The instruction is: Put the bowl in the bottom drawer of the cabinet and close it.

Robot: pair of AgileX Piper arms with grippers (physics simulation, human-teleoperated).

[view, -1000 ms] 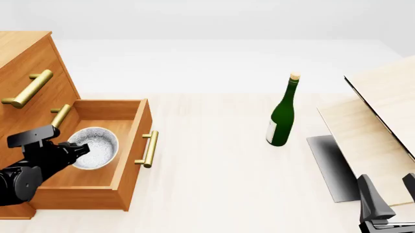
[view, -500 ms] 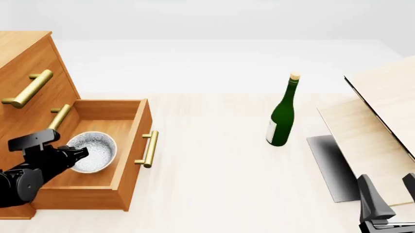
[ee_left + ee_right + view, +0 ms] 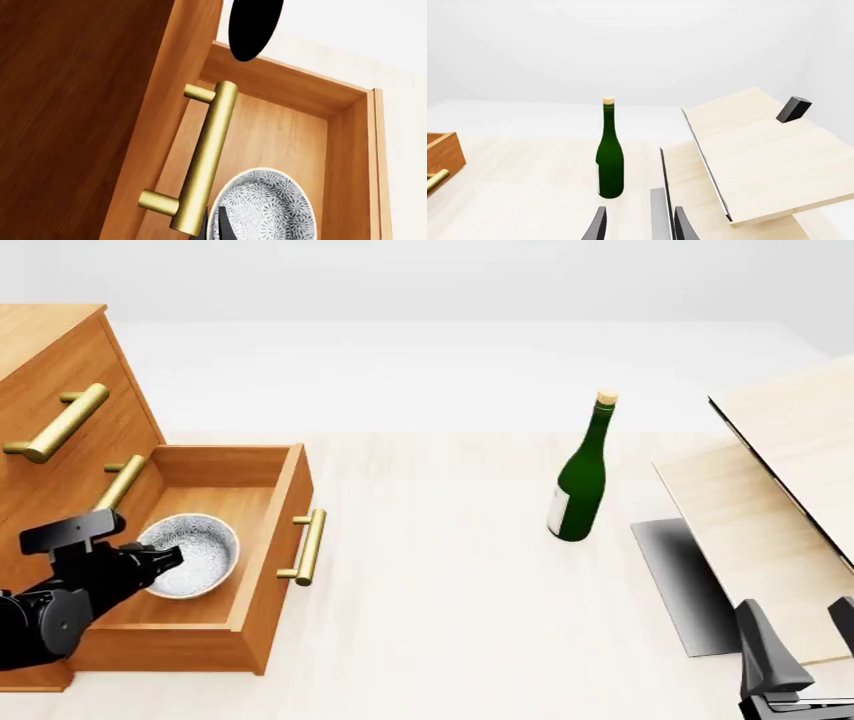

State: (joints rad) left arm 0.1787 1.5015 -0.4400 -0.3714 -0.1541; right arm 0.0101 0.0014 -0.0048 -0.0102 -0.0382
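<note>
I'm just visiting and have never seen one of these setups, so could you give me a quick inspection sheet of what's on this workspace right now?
Surface: white table, flat, bare in the middle.
Job's things: cabinet at far left; bottom drawer pulled open; bowl upright inside it.
Clutter: green bottle standing upright; pale wood panel with black edge at right, tilted.
End effectors: left end effector at the bowl's left rim, grip cannot be told; right end effector open, holding nothing, low at the right.
Cables: nothing seen.
Surroundings: plain white backdrop, nothing seen.
</note>
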